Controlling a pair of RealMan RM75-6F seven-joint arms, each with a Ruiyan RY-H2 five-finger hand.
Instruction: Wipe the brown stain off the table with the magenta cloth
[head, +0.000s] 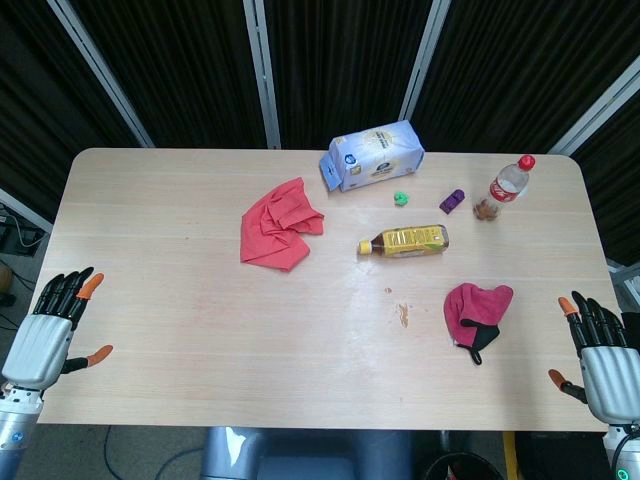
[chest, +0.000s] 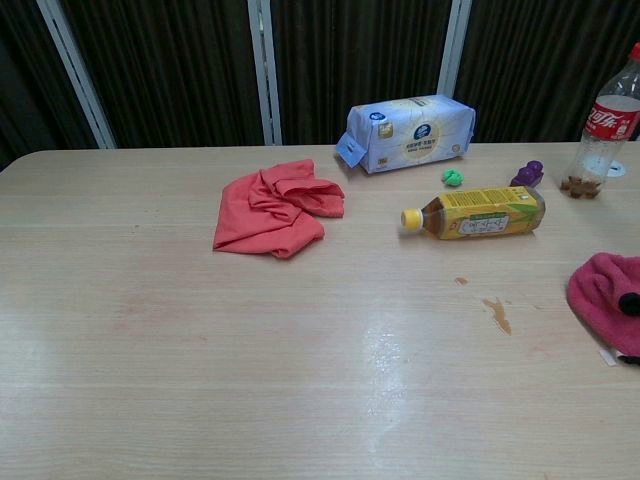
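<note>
The magenta cloth (head: 476, 309) lies crumpled on the table right of centre, with a black part at its near edge; in the chest view the magenta cloth (chest: 609, 291) sits at the right border. A small brown stain (head: 403, 315) marks the wood just left of it, also seen as the brown stain (chest: 497, 313) in the chest view. My left hand (head: 52, 326) hovers open off the table's left front corner. My right hand (head: 598, 352) hovers open off the right front corner, to the right of the cloth. Neither hand touches anything.
A red cloth (head: 279, 224) lies left of centre. A yellow tea bottle (head: 405, 241) lies on its side behind the stain. A blue tissue pack (head: 372, 155), a small green object (head: 401, 198), a purple object (head: 452, 201) and an upright cola bottle (head: 507, 186) stand further back.
</note>
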